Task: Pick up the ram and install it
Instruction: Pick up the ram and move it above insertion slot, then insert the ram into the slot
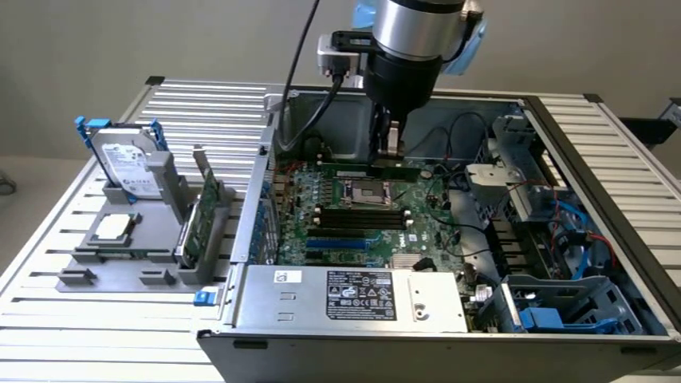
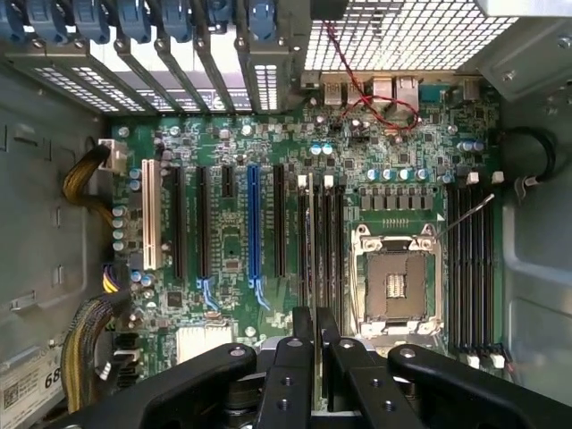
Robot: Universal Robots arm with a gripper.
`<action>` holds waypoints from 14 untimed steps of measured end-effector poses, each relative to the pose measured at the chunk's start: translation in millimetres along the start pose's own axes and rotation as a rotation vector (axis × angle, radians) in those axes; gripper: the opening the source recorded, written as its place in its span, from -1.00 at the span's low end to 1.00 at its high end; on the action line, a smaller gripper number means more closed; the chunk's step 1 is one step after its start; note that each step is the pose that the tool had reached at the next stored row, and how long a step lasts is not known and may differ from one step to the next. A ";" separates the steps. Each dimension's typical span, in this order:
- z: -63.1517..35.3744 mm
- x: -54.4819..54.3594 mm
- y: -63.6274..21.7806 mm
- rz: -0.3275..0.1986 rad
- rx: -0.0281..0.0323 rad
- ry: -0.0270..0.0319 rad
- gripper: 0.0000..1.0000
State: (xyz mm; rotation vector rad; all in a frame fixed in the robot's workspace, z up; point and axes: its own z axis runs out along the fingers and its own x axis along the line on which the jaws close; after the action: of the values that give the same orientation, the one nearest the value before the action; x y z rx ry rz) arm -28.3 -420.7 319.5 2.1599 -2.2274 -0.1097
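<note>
clamping ram (image 1: 368, 169) in tool (image 1: 391, 157), above motherboard (image 1: 362, 233)

This looks like a robotics lab or test cell set up for computer assembly. A desktop computer case (image 1: 426, 359) lies open on a slatted aluminium surface (image 1: 202, 104), its motherboard (image 1: 362, 231) bare to view. An industrial robot arm (image 1: 415, 32) reaches into the case, its end effector (image 1: 391, 155) clamped on the ram (image 1: 352, 169). Beside the case, a grey parts fixture (image 1: 117, 263) presents a hard drive (image 1: 123, 159), an expansion card (image 1: 207, 207) and a processor (image 1: 115, 229), each in its own holder. Behind everything is a plain, bare wall (image 1: 107, 40).
</note>
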 end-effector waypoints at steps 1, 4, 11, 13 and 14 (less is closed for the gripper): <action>1.6 -1.3 -0.3 0.003 -0.0005 -0.0003 -0.72; 5.5 -5.9 -1.0 0.009 -0.0013 -0.0008 -0.72; 6.1 -12.8 -0.9 0.011 -0.0015 -0.0005 -0.72; 6.0 -12.8 -0.9 0.011 -0.0016 -0.0006 -0.72; 6.1 -12.8 -0.8 0.011 -0.0016 -0.0006 -0.72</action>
State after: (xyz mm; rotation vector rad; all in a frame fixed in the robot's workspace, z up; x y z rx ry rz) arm -27.6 -407.8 313.7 2.1473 -2.2380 -0.1118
